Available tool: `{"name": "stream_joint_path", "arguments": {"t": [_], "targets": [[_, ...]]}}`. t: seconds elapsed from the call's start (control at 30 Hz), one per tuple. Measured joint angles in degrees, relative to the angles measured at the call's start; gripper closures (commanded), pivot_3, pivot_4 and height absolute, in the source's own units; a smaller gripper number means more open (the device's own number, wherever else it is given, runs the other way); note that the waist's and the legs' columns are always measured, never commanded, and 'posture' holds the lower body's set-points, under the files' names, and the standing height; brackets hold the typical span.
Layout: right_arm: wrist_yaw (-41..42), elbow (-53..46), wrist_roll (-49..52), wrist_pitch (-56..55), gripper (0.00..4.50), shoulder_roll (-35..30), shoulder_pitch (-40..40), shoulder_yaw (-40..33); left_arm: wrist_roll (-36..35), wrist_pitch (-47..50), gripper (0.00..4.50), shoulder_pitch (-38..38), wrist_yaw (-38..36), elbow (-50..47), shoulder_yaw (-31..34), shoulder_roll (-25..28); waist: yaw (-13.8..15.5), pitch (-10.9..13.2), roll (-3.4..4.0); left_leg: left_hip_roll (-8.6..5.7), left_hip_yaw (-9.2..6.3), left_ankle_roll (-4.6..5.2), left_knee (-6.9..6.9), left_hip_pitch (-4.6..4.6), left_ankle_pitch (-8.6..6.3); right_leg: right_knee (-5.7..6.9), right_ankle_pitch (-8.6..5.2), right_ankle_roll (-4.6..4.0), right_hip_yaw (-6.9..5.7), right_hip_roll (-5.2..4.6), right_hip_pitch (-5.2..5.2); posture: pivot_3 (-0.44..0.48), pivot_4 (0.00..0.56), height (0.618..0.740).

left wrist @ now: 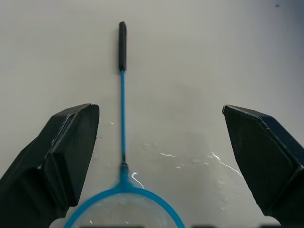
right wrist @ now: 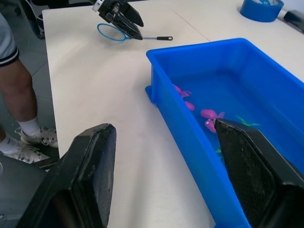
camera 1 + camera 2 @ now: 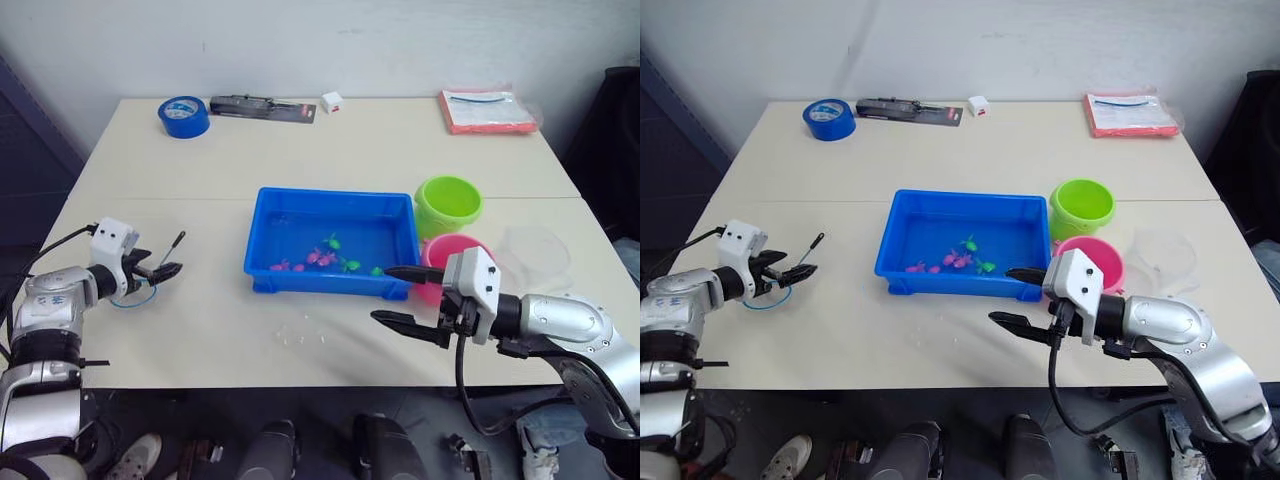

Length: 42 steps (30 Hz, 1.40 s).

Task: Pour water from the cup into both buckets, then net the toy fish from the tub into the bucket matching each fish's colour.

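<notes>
From my head, the shallow bright-blue plastic tub (image 3: 333, 243) is my landmark: the small round light-blue hoop net (image 3: 140, 290) lies flat on the worktop (image 3: 220, 330) well to its left, under my left gripper (image 3: 160, 270), far from my right gripper (image 3: 410, 297) at the tub's near right corner. In my left wrist view the net's handle runs straight ahead between wide-open, empty jaws. My right wrist view shows jaws wide open, empty, beside the tub.

Even, soft overhead light washes the pale table (image 3: 330, 160) with only faint shadows, small glints marking water droplets (image 1: 190, 159) in the left wrist view, where the near black fingers (image 1: 57, 156) loom large and slightly soft at the edges.
</notes>
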Motion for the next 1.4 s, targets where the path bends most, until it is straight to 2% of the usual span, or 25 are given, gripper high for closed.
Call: {"name": "stream_joint_path", "arguments": {"t": [0.17, 0.43, 0.53, 0.57, 0.6, 0.83, 1.07, 1.2, 1.27, 1.4], "targets": [[0.15, 0.16, -0.59, -1.68, 0.00, 0.29, 0.21, 0.84, 3.02, -5.90, 0.00, -5.92, 1.17, 10.34, -1.16, -1.02, -0.08, 0.00, -0.01, 0.00, 0.05, 0.00, -0.01, 0.00, 0.00, 0.02, 0.01, 0.01, -0.15, 0.00, -0.02, 0.000, 0.150, 0.737], [-0.72, 0.46, -2.34, -3.73, 0.00, 1.78, 0.56, 0.90, 6.10, -8.69, 0.00, -7.38, 1.55, 16.89, -3.31, -2.38, -0.14, -0.02, -0.03, 0.00, 0.09, 0.00, 0.00, 0.02, 0.00, 0.09, 0.01, 0.01, -0.18, 0.00, -0.05, 0.000, 0.150, 0.737], [-1.00, 0.54, -2.86, -4.32, 0.00, 2.11, 0.56, 0.90, 6.11, -8.85, 0.79, -7.36, 1.49, 17.22, -3.25, -2.38, -0.15, -0.02, -0.03, 0.01, 0.10, 0.00, -0.01, 0.05, 0.00, 0.10, 0.01, 0.01, -0.17, -0.01, -0.05, 0.000, 0.150, 0.737], [-1.04, 0.53, -2.95, -4.32, 0.00, 2.14, 0.56, 0.90, 6.11, -8.88, 1.17, -7.30, 1.49, 17.25, -3.18, -2.38, -0.15, -0.02, -0.03, 0.01, 0.11, -0.01, -0.01, 0.05, 0.00, 0.10, 0.01, 0.01, -0.17, -0.01, -0.05, 0.000, 0.150, 0.737], [-1.07, 0.53, -3.01, -4.32, 0.00, 2.15, 0.55, 0.90, 6.11, -8.93, 1.74, -7.14, 1.50, 17.27, -3.09, -2.38, -0.17, -0.02, -0.03, 0.01, 0.11, 0.00, -0.01, 0.07, 0.00, 0.11, 0.01, 0.01, -0.16, -0.01, -0.04, 0.000, 0.150, 0.737], [-1.07, 0.56, -3.05, -4.32, 0.00, 2.27, 0.29, 0.90, 6.11, -9.09, 4.47, -6.61, 1.30, 17.25, -2.72, -2.14, -0.16, -0.02, -0.03, 0.01, 0.12, 0.00, -0.01, 0.07, 0.00, 0.12, 0.01, 0.01, -0.16, -0.02, -0.04, 0.000, 0.150, 0.737], [-1.07, 1.16, -3.25, -4.35, 0.00, 3.33, -0.66, 1.01, 5.94, -9.91, 4.47, -6.18, 1.24, 16.94, -2.11, -1.57, -0.23, -0.02, -0.03, 0.01, 0.12, 0.00, -0.02, 0.08, 0.00, 0.12, 0.01, 0.01, -0.15, -0.02, -0.04, 0.000, 0.150, 0.737], [-0.87, 1.49, -3.24, -4.39, 0.00, 3.45, -0.98, 1.00, 4.28, -9.80, 4.47, -7.12, -0.98, 15.06, 0.40, 2.76, -0.59, 0.07, -0.26, 0.12, 0.05, -0.05, -0.03, -0.01, -0.01, 0.10, 0.01, 0.01, -0.16, 0.02, -0.11, 0.000, 0.150, 0.737], [-0.80, 2.09, -3.25, -4.39, 0.00, 3.49, -1.33, 1.02, 2.98, -9.16, 4.47, -9.02, -3.54, 11.68, 1.59, 4.34, -0.43, 0.07, -0.27, 0.09, 0.03, -0.05, 0.00, -0.03, -0.02, 0.09, 0.01, 0.01, -0.16, -0.03, -0.09, 0.000, 0.150, 0.737], [-0.48, 2.91, -2.96, -4.37, 0.00, 3.83, -3.03, 0.98, -1.37, -3.48, 4.47, -11.77, -12.75, -5.30, 1.67, 5.48, 0.11, 0.06, -0.26, -0.07, -0.05, 0.02, 0.08, -0.03, -0.02, 0.03, 0.01, 0.01, -0.03, -0.18, 0.06, 0.000, 0.150, 0.737]]}}
